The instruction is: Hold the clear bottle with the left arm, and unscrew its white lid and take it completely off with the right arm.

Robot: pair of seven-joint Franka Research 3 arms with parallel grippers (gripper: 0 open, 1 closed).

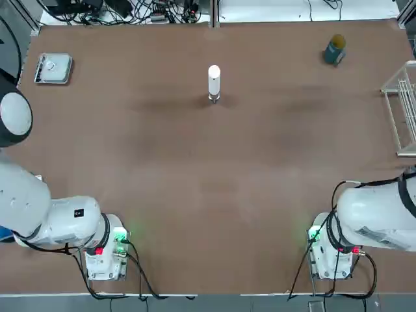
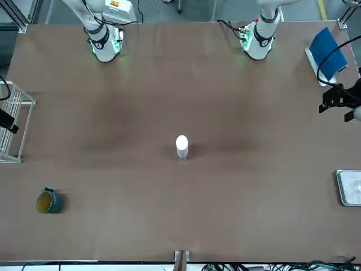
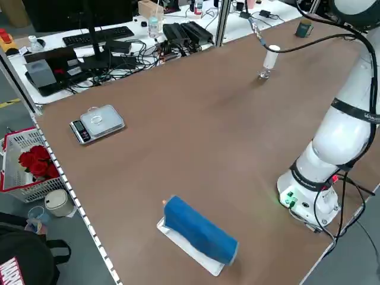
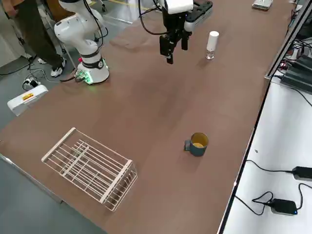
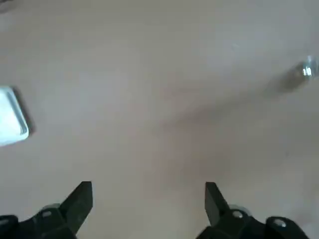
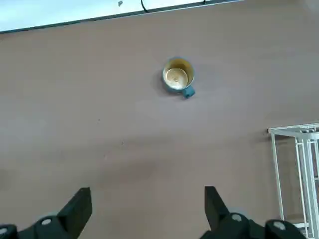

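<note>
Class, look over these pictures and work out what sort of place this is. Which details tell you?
Probably a robotics lab or workshop: a robot arm's base is mounted at a broad brown table, metal frame posts stand at its edge, and a keyboard sits among tangled cables.

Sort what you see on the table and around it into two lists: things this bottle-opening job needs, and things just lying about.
Needed: clear bottle; white lid; left claw; right claw.

Lying about: digital scale; mug; wire rack; blue roll.
</note>
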